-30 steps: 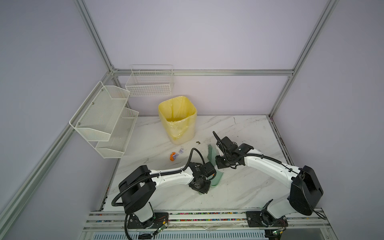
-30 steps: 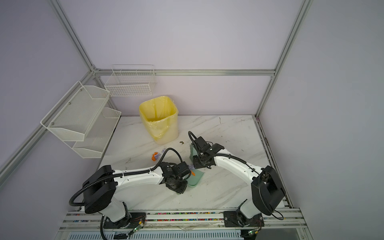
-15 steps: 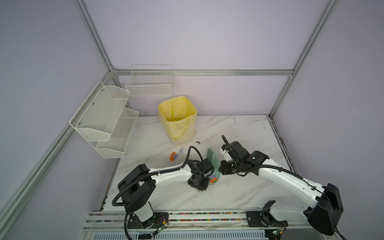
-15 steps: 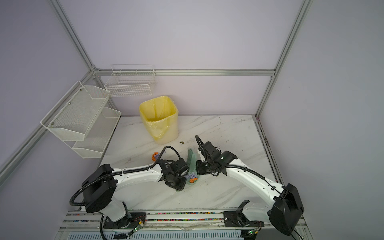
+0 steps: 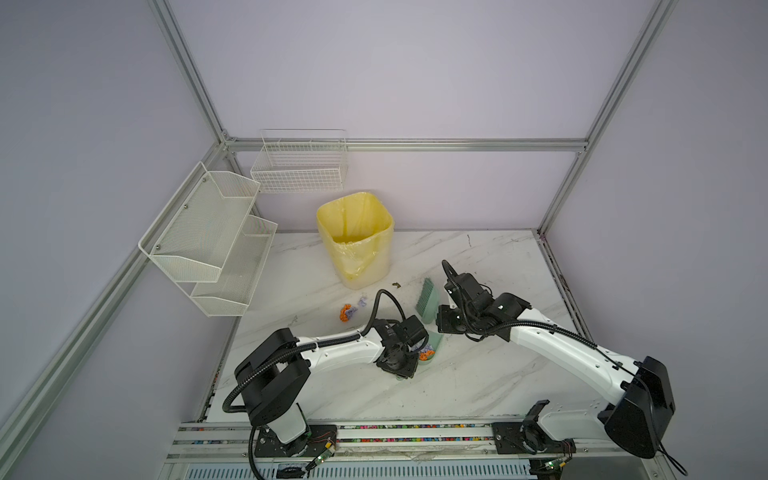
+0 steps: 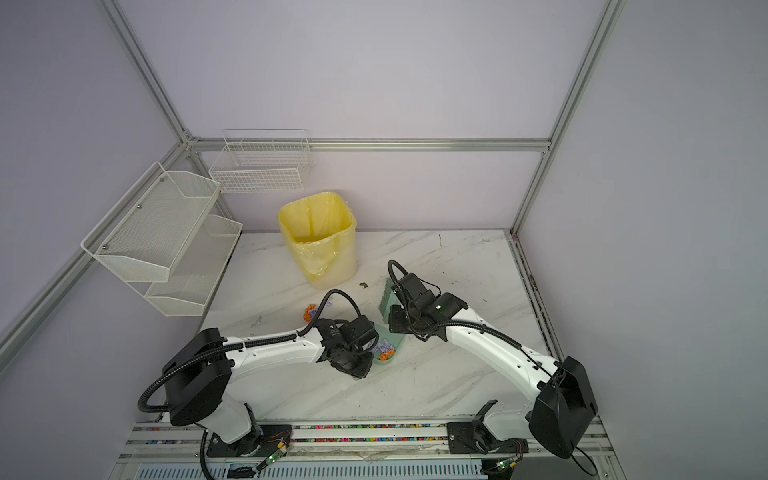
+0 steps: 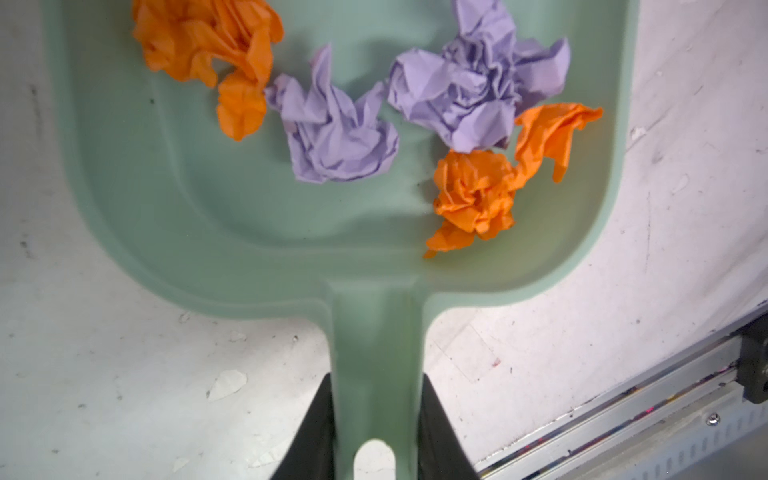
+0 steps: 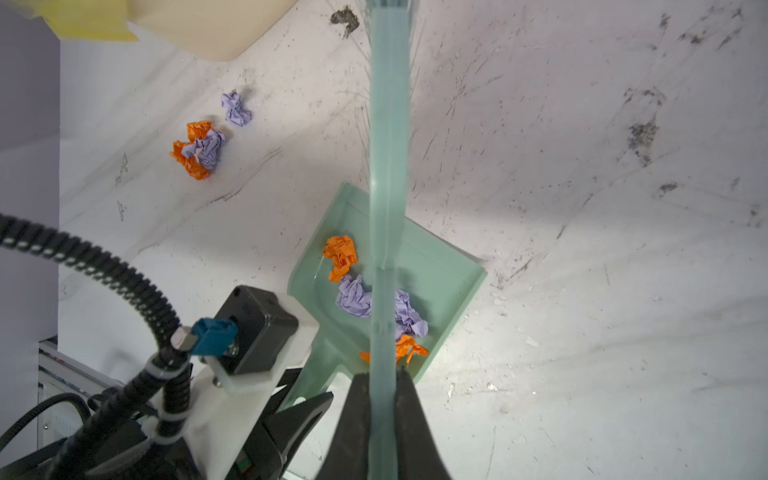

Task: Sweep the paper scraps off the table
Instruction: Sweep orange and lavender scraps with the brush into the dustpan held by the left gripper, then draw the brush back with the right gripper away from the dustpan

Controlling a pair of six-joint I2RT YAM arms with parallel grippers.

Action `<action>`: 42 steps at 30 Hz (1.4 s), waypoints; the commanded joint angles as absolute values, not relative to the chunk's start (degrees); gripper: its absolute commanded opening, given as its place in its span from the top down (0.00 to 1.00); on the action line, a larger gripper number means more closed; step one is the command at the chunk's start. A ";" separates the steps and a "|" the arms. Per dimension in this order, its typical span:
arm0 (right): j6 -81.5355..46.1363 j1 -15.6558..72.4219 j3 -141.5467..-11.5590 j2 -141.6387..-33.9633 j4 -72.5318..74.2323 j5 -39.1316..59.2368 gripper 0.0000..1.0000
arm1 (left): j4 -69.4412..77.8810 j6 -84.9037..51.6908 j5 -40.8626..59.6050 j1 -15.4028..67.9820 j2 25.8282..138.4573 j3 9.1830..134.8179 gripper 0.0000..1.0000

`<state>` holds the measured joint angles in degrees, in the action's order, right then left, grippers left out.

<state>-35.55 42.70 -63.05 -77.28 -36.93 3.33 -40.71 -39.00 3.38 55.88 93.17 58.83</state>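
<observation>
My left gripper [image 7: 376,382] is shut on the handle of a green dustpan [image 7: 232,216] that lies on the white marble table [image 5: 478,382]. Several orange and lilac paper scraps [image 7: 336,137] lie in the pan. My right gripper [image 8: 384,378] is shut on a green brush [image 8: 388,166], held above the pan's open side [image 8: 440,266] with its bristles toward the bin. More paper scraps [image 8: 199,147] lie on the table to the left of the brush; both top views show this clump [image 5: 347,312] [image 6: 309,312]. One lilac wad [image 8: 236,109] lies just beyond it.
A yellow-lined bin [image 5: 355,239] stands at the back of the table, close behind the loose scraps. Wire shelves [image 5: 208,237] and a wire basket [image 5: 299,166] hang on the left and back walls. A dark speck [image 5: 396,284] lies near the bin. Aluminium rails edge the front.
The brush came down toward the dustpan half a second ago, then drew back up toward the bin. Scraps now show in the pan. My left gripper and the pan barely moved.
</observation>
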 commanded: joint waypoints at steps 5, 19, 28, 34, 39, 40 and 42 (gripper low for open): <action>-36.14 39.87 -65.61 -78.40 -32.15 2.36 1.00 | -39.66 -40.25 1.17 55.46 87.68 60.65 0.90; -34.43 30.85 -61.35 -72.93 -31.03 5.39 1.00 | -41.69 -38.94 -0.13 55.55 81.48 59.73 0.90; -35.42 29.99 -58.72 -72.22 -29.54 5.34 1.00 | -43.90 -39.02 -1.17 55.53 77.29 60.73 0.90; -35.07 28.82 -57.39 -72.34 -29.10 5.23 1.00 | -45.59 -39.13 -1.57 55.55 75.14 62.05 0.90; -34.50 27.89 -56.63 -72.33 -28.76 5.05 1.00 | -47.03 -39.15 -2.35 55.49 73.69 63.18 0.90; -34.52 27.74 -56.21 -72.27 -28.48 5.23 1.00 | -47.45 -39.03 -2.54 55.49 73.61 63.60 0.90; -34.52 27.46 -55.60 -72.21 -27.89 5.83 1.00 | -48.03 -39.01 -2.40 55.46 73.51 64.46 0.90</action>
<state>-35.07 27.97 -56.47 -73.41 -30.04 5.45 -47.05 -39.40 -1.26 55.88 74.96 58.83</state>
